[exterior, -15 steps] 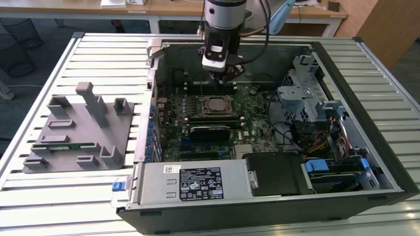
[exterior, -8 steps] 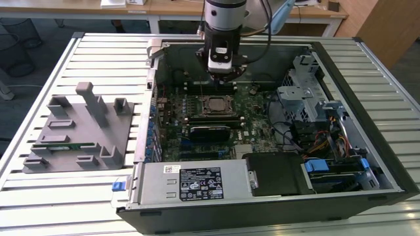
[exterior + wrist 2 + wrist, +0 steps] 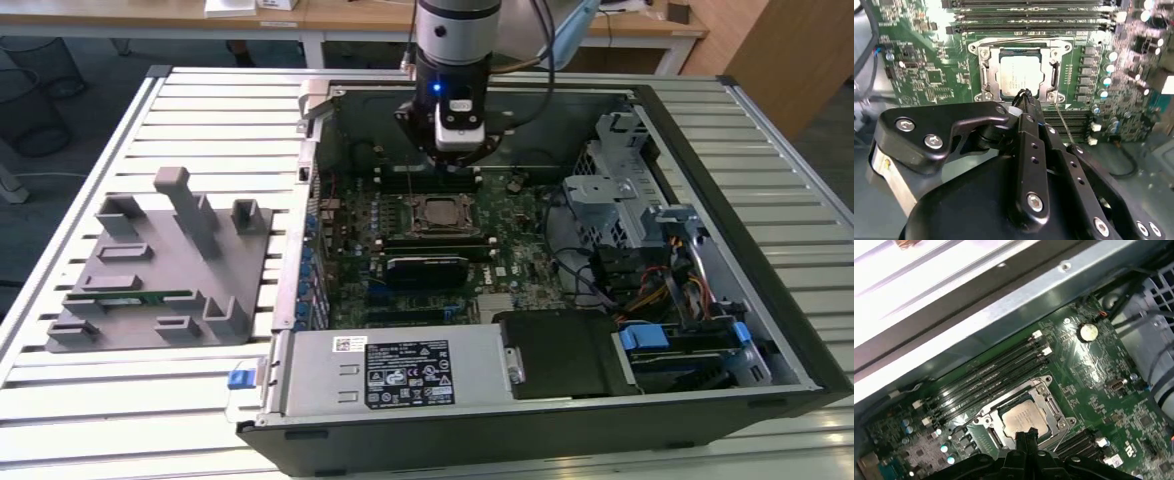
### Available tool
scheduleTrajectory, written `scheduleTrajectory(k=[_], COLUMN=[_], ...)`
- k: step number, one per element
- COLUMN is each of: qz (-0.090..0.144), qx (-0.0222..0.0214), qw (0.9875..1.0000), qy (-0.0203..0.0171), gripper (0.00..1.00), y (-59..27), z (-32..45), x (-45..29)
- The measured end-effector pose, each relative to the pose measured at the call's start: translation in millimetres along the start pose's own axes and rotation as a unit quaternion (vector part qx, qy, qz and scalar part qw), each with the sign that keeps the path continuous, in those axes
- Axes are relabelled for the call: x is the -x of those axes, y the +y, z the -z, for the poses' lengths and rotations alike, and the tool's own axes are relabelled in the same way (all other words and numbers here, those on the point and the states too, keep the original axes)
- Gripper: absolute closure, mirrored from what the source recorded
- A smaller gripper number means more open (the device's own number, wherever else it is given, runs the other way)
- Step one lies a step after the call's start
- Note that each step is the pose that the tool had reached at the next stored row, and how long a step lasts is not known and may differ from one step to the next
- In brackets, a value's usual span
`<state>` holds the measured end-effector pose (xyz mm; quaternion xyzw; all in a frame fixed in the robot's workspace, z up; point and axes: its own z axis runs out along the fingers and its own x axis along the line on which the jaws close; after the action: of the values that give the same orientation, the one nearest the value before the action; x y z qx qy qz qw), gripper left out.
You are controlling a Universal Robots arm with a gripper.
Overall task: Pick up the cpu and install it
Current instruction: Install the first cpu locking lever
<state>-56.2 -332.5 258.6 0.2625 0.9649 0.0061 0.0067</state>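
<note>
So the cpu (image 3: 1021, 75) is already sitting in the socket (image 3: 978, 75), shiny top up and flat inside the metal frame. The socket is near the middle of the board (image 3: 534, 255), right next to the RAM slots (image 3: 989, 372).

The hand (image 3: 1024, 96) hangs over the open case (image 3: 787, 330), by the edge of the socket nearest the slots. Its fingers are clenched together to a point with nothing between them. In both wrist views the tips line up with one edge of the cpu, but they're not actually touching it, just above it.

The case takes up the counter (image 3: 200, 100) from left of the middle to the exterior view's right edge. A grey holder (image 3: 200, 230) sits near the exterior view's left edge, with a green memory stick (image 3: 134, 297) lying in it.
</note>
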Motion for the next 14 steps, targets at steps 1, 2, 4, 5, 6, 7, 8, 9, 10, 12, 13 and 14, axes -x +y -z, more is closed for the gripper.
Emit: scheduleTrajectory(k=[1,2,4,5,6,7,8,9,10,12,13,14], qz=[0.009,0.018,0.036,0.045,0.054,0.064,0.073,0.082,0.091,0.109,0.118,0.126], qx=[0.0001,0.0001,0.0003,0.0004,0.0005,0.0006,0.0007,0.0008,0.0009,0.0010,0.0011,0.0012], qw=[1.0000,0.9998,0.9994,0.9990,0.9985,0.9980,0.9973,0.9967,0.9959,0.9941,0.9931,0.9920], qy=[0.0002,0.0003,0.0006,0.0007,0.0008,0.0010,0.0011,0.0012,0.0014,0.0017,0.0018,0.0019], gripper=[0.89,0.89,0.89,0.89,0.89,0.89,0.89,0.89,0.89,0.89,0.89,0.89], y=[0.0,0.0,0.0,0.0,0.0,0.0,0.0,0.0,0.0,0.0,0.0,-0.1], z=[-0.3,-0.6,-1.2,-1.5,-1.7,-2.1,-2.4,-2.7,-3.0,-3.6,-3.9,-4.2], x=[0.0,0.0,0.0,0.0,0.0,0.0,0.0,0.0,0.0,0.0,0.0,0.0])
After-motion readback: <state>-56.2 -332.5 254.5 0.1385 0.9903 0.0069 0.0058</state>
